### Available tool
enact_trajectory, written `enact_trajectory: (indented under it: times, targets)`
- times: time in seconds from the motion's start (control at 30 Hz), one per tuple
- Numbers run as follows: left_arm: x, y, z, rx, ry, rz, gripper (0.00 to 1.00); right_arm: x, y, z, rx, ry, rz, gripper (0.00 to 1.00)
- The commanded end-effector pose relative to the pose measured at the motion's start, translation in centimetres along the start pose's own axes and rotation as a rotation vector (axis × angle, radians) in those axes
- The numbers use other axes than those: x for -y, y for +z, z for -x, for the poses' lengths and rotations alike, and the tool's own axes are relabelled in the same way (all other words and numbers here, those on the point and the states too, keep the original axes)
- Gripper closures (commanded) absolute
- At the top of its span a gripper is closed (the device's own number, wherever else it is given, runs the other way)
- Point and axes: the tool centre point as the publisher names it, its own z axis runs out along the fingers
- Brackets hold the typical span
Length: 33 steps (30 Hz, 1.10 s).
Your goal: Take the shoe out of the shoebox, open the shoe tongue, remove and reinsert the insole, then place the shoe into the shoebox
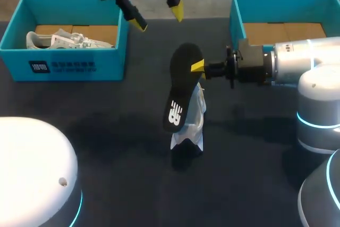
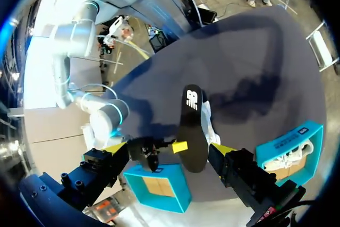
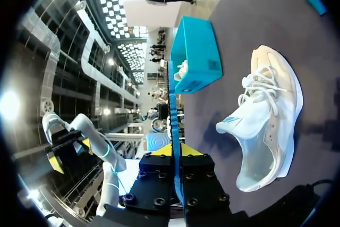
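The right gripper (image 1: pixel 199 70) clenched a flat black insole (image 1: pixel 179 91) just above the white lace-up sneaker (image 1: pixel 192 128) — the left gripper (image 1: pixel 158 16) hung beyond the sneaker, fingers spread, empty.

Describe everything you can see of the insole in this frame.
The insole is a thin, flat, foot-shaped pad, black with a white logo near its heel end; its edge looks blue from the right wrist. It is out of the shoe, held nearly level, logo face up, over it. The right gripper pinches its front part from both faces. It does not touch the shoe. The left gripper is open and apart from it.
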Motion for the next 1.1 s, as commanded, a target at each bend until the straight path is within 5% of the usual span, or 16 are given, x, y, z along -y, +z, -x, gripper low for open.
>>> enact_trajectory:
  times: [0.03, 0.9, 1.1]
  targets:
    - [-2.0, 0.3, 1.0, -0.214, -0.011, -0.106, 0.0, 0.0, 0.2, 0.1, -0.001, 0.0, 0.002, 1.0]
    - [-2.7, 3.7, 0.8, -0.379, -0.042, -0.109, 0.0, 0.0, 0.2, 0.1, -0.001, 0.0, 0.002, 1.0]
    - [-2.1, 4.3, 0.2, -0.28, -0.036, -0.042, 0.0, 0.0, 0.2, 0.1, -0.001, 0.0, 0.002, 1.0]
